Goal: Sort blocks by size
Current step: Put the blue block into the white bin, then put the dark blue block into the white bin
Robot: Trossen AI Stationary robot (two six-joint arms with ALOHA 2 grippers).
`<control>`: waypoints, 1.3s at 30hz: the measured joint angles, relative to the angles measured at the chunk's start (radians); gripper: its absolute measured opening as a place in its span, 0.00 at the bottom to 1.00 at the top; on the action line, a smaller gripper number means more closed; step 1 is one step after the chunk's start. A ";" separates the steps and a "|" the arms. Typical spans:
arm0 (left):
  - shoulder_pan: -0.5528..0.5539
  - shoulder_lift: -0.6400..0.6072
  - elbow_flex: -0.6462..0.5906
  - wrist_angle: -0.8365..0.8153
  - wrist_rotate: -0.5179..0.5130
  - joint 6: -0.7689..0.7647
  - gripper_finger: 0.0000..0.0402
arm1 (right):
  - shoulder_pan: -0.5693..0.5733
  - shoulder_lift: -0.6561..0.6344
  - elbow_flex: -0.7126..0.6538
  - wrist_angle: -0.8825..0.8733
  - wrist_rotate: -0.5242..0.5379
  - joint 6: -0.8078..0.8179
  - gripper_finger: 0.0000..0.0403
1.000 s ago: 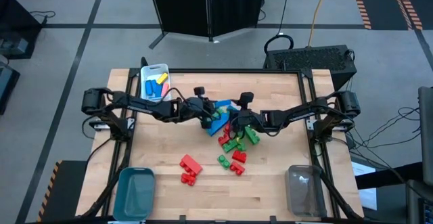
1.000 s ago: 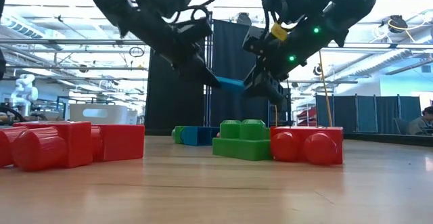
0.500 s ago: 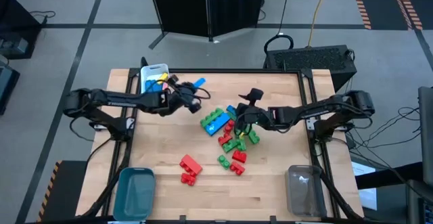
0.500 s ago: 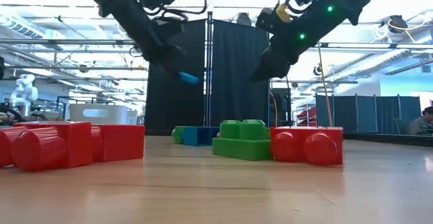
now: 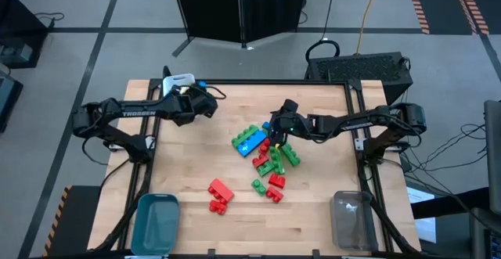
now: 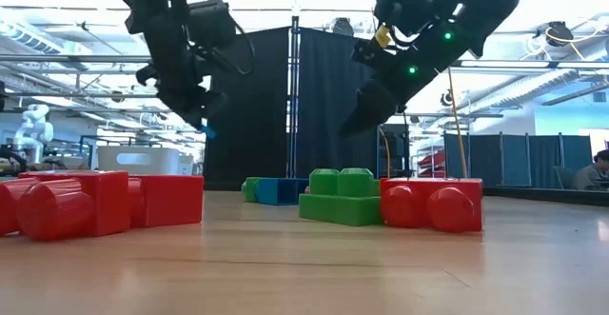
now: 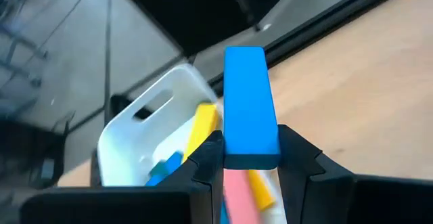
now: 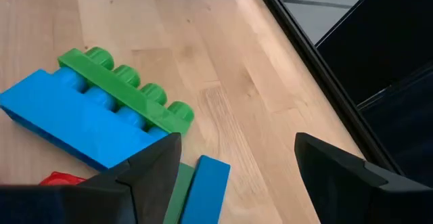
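Observation:
The blocks lie in a loose pile mid-table: a large blue brick beside a green one, with more green and red bricks nearer the front. My left gripper is at the far left by the white bin, shut on a thin blue bar. The bin holds yellow, blue and pink bars. My right gripper hovers open above the pile's far side, over another thin blue bar, touching nothing. My left gripper pinches the blue bar's two long sides between its two fingers, at the end nearest the wrist. The bar runs along the fingers and sticks out well past their tips. It slants down and is lifted clear, next to the white bin's rim.
A teal bin sits at the front left corner and a clear bin at the front right. Bare wood lies between the pile and the white bin. A dark frame rail runs along the table's far edge.
My left gripper has carried the blue bar from the pile toward the table's far left, up to the white bin, rolling and tipping on the way. My right gripper, close to the bar's other end a second ago, has stayed in place above the pile.

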 joint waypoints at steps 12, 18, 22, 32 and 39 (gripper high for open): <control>0.132 0.000 -0.018 -0.029 0.093 -0.054 0.20 | -0.034 0.000 0.000 0.014 -0.083 -0.038 0.68; 0.200 0.000 -0.086 -0.006 0.180 -0.055 0.20 | -0.070 0.000 0.000 0.078 -0.078 -0.050 0.68; 0.232 0.000 -0.118 0.007 0.217 -0.080 0.20 | -0.084 0.000 0.000 0.083 -0.078 -0.048 0.68; 0.263 0.001 -0.127 0.054 0.244 -0.074 0.35 | -0.090 0.000 0.000 0.036 -0.082 0.101 0.68; 0.263 0.001 -0.127 0.056 0.270 -0.016 0.53 | -0.105 0.046 0.001 -0.077 -0.128 0.234 0.68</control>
